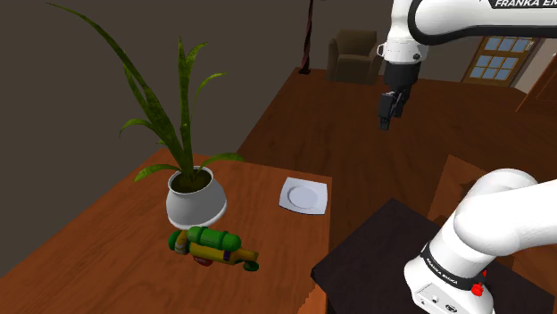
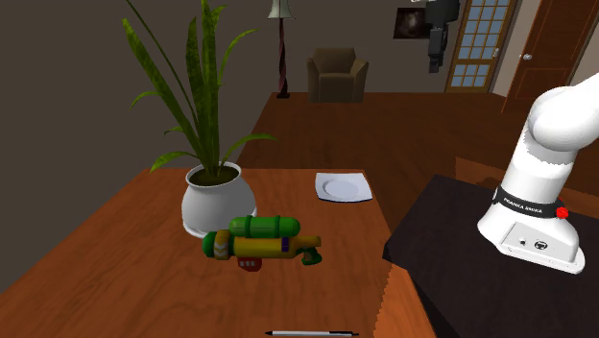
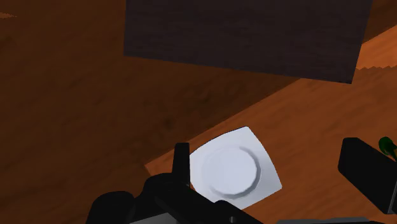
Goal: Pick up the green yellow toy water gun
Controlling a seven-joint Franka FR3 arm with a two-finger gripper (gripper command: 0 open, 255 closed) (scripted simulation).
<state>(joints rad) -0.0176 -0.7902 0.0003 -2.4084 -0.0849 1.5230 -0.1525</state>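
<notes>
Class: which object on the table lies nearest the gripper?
The white square plate, straight ahead of the gripper; the water gun and potted plant sit farther off.

**Arm posture, gripper raised.** The white arm (image 1: 486, 218) rises from its base (image 1: 442, 275), bends at a dark joint, and carries its upper link (image 1: 464, 22) across to the wrist (image 1: 402, 52) directly above the gripper. The black gripper (image 1: 386, 120) hangs from the wrist and points downward. In the wrist view, its two fingers (image 3: 181, 162) stand well apart.
</notes>
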